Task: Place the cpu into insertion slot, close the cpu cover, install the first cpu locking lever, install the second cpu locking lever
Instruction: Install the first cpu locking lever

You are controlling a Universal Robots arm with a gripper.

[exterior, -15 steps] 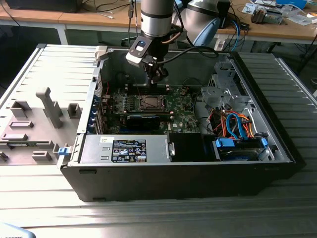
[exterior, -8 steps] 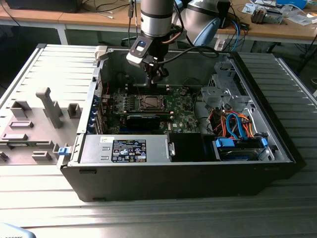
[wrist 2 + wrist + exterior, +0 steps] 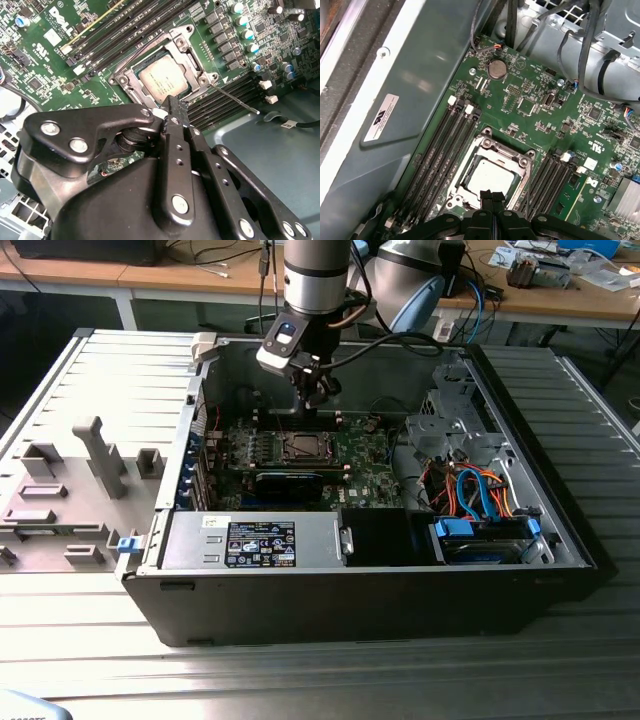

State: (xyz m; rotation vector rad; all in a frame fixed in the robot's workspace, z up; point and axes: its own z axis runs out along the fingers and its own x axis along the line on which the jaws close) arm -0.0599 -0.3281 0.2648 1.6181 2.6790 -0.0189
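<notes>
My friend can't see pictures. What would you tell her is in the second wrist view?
The robot's black gripper, fingers shut, has its tip at the edge of the cpu cover, a silvery frame lying flat around the grey cpu on a green circuit board. A thin metal lever sticks out beside it.

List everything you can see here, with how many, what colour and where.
computer case: one, black, lid off
motherboard: one, green, inside the case
cpu: one, silver-grey, seated on the motherboard
cpu cover: one, silvery, framing the cpu
levers: two, silver rods, one on each side of the cover
memory slots: several, black, either side of the cover
cables: several, orange and blue, inside the case
arm: one, grey and black, above the case
jaws: two, black, together at the cover's edge
</notes>
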